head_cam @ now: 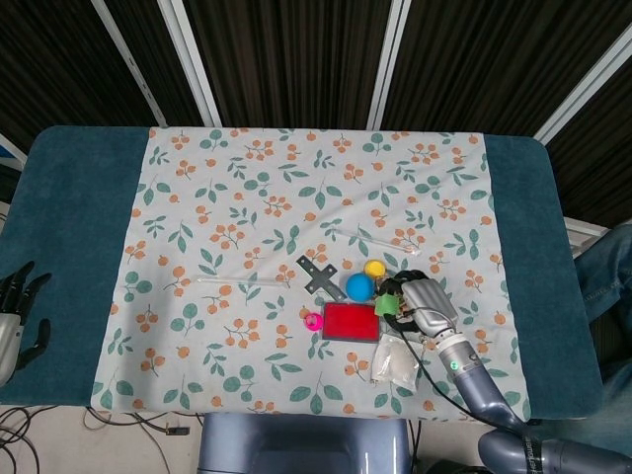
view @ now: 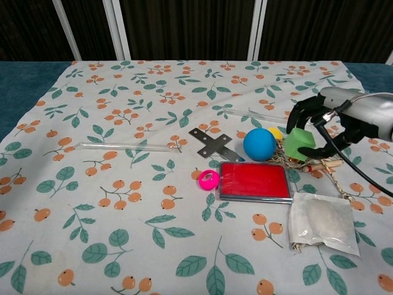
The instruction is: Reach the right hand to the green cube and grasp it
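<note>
The right hand (view: 334, 126) sits at the right middle of the chest view with its dark fingers curled around the green cube (view: 299, 144), and the cube looks raised off the cloth, tilted, with its shadow on the clutter below. So the hand is grasping the cube; the grasp the task asks for looks made. The cube lies on the hand's left side in the picture, toward the blue ball (view: 259, 144) and the small yellow ball (view: 276, 133), just above the red case (view: 253, 180). In the head view the same hand (head_cam: 427, 303) is at the lower right of centre with the cube (head_cam: 386, 305) at its fingertips, close beside the blue ball. Any lift should go straight up, since the balls and case are crowded on that side. The left hand (head_cam: 14, 318) rests far off at the lower left edge of the surface (head_cam: 79, 207), fingers apart and holding nothing.
</note>
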Robot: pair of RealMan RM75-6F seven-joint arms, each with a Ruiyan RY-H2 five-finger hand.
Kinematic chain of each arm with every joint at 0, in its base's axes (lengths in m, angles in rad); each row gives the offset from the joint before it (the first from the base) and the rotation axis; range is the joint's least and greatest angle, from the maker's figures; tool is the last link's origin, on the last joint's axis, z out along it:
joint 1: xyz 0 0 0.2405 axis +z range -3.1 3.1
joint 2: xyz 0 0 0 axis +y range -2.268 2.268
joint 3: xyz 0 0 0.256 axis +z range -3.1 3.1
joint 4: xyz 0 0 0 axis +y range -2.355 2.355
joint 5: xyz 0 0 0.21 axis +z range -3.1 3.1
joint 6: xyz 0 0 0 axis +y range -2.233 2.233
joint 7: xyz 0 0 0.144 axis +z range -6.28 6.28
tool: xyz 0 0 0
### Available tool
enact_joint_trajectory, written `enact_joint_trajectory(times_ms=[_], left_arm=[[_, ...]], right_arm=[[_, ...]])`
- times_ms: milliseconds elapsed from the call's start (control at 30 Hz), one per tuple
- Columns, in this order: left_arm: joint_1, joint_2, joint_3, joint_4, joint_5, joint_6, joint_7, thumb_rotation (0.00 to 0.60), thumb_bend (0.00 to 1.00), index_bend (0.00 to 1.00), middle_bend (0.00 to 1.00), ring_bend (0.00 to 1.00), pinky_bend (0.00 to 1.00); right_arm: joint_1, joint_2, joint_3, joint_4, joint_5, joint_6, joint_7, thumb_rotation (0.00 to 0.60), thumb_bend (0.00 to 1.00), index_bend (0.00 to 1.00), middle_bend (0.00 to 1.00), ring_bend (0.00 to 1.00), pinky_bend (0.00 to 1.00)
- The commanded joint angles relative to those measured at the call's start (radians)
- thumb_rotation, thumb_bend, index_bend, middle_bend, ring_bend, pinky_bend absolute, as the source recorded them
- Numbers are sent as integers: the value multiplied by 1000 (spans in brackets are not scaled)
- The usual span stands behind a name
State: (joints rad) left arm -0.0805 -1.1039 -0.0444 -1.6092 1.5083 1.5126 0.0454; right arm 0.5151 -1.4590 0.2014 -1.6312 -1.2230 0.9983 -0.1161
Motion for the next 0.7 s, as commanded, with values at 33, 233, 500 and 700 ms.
enact_joint_trajectory(times_ms=[33,233,500,700], left_arm=[[1,0,0,1,-1,0,-2,600,536,120,0,59,105],[0,1,0,-6,-2,-2,2,600,535,120,0,59,105],[2,3,2,-13,1,1,2,600,536,120,0,59,105],[3,3,2,-12,0,1,0,600,536,120,0,59,105]], right_arm=[[31,68,93,-94,85,-90,183,600,547,480,525,264,220],[29,140,178,-181,88,-111,391,600,546,481,522,264,220],[3,247,238,-254,52,-152,643,600,546,482,522,264,220],[-10,305,265,-276,3,-176,817,600,545,482,521,264,220]])
